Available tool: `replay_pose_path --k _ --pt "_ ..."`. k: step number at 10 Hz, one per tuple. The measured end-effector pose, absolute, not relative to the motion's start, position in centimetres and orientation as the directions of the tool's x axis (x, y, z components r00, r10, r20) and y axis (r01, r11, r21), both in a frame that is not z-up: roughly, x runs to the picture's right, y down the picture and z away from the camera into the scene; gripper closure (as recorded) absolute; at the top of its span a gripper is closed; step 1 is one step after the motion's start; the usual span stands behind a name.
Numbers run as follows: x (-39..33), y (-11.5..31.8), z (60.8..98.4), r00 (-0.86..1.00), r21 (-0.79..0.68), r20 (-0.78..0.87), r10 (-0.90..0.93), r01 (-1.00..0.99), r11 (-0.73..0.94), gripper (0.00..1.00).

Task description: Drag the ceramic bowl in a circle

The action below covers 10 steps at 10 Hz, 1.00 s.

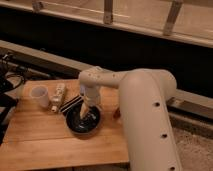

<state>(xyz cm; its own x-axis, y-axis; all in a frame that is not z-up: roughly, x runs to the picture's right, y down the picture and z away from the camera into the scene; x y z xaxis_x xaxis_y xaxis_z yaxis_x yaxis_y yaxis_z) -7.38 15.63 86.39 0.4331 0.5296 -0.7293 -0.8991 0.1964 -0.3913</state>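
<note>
The ceramic bowl (82,123) is a round, shallow, glossy black bowl in the middle of the wooden table (45,145). My white arm reaches in from the right and bends down over it. My gripper (86,111) points down into the bowl, at its back half near the rim. The arm's wrist hides part of the bowl's far rim.
A small white cup (40,96) stands at the table's back left. A pale bottle-like object (58,98) and a dark striped item (73,103) lie between cup and bowl. A small red object (116,114) lies right of the bowl. Dark cables (7,80) hang at far left.
</note>
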Motion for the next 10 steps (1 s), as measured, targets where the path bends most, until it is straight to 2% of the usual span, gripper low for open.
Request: replay_pose_path --k 1,8,9,10 --pt "-7.1 15.8 86.4 0.432 -0.395 -0.735 0.522 -0.899 0.188 0.24" --pt "-6.7 16.8 86.2 0.440 -0.406 -0.749 0.495 -0.895 0.182 0.93" --pt "-6.2 16.2 86.4 0.426 -0.398 -0.749 0.508 -0.902 0.171 0.99" --pt "-5.4 15.1 87.0 0.401 -0.382 -0.750 0.527 -0.912 0.150 1.00"
